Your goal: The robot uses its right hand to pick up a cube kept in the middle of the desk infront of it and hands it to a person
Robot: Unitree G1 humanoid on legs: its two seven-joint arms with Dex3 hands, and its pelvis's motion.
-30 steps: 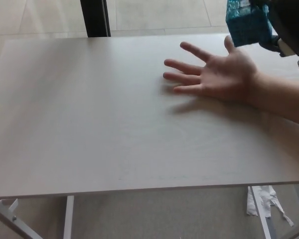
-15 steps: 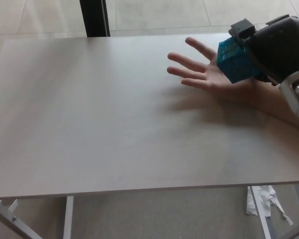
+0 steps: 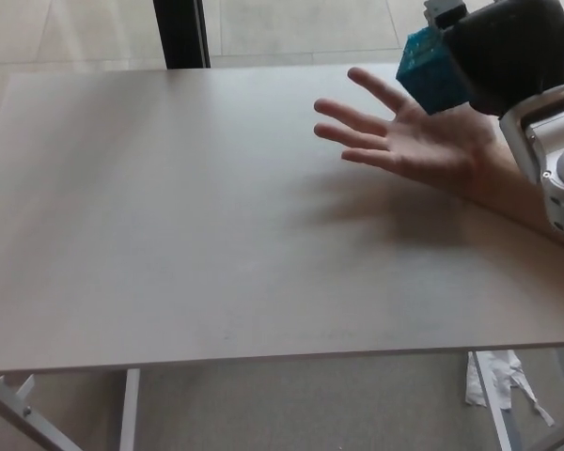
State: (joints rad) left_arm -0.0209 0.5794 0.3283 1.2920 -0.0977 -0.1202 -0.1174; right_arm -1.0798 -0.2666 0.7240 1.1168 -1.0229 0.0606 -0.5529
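Desk [image 3: 216,254] pale, bare, tiled floor [image 3: 291,23] beyond

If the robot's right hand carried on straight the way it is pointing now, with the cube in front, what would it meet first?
Most likely nothing on the desk. The right hand, shut on the blue cube, points toward picture left, passing above the person's open palm. Only if it dipped would the cube touch that palm; depth is hard to judge.
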